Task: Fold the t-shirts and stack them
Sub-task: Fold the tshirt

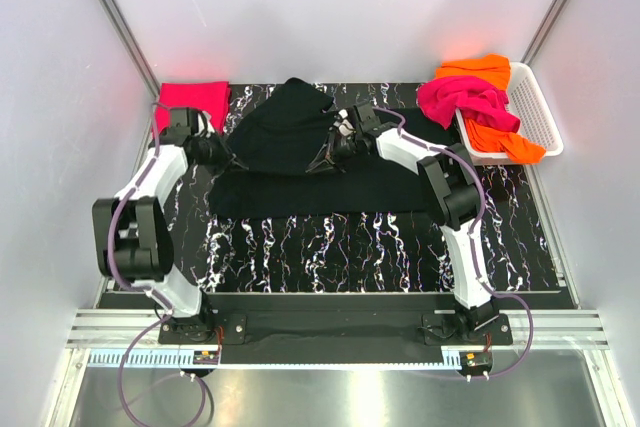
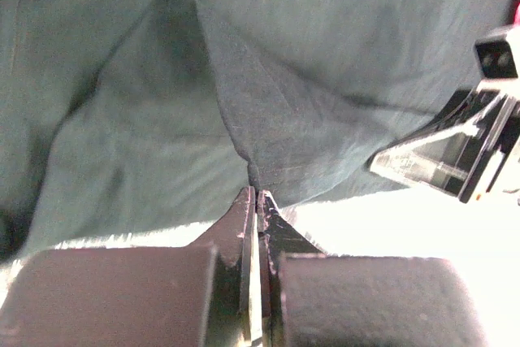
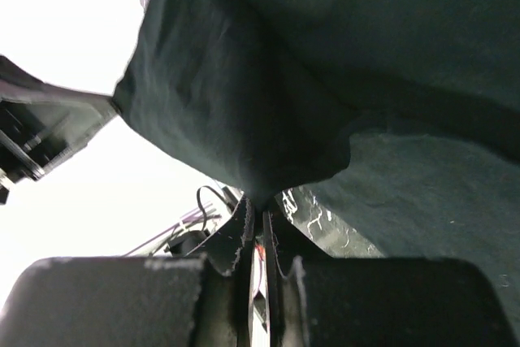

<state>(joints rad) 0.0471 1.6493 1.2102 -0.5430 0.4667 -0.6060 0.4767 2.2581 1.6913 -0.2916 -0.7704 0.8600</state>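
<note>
The large black t-shirt (image 1: 320, 192) lies across the middle of the marble-patterned table (image 1: 330, 247), the part between my grippers raised. My left gripper (image 1: 226, 155) is shut on a pinch of the black cloth (image 2: 268, 119) at the shirt's left edge; its jaws (image 2: 257, 194) meet on the fabric. My right gripper (image 1: 330, 152) is shut on a fold of the same shirt (image 3: 244, 103) near its middle, cloth hanging from the tips (image 3: 265, 206). A folded red-pink t-shirt (image 1: 193, 97) sits at the back left. Magenta (image 1: 462, 97) and orange (image 1: 505, 139) t-shirts lie in the basket.
A white lattice basket (image 1: 535, 107) stands at the back right corner, shirts spilling over its rim. White walls close in the table on three sides. The right gripper's body (image 2: 455, 148) shows in the left wrist view, close by.
</note>
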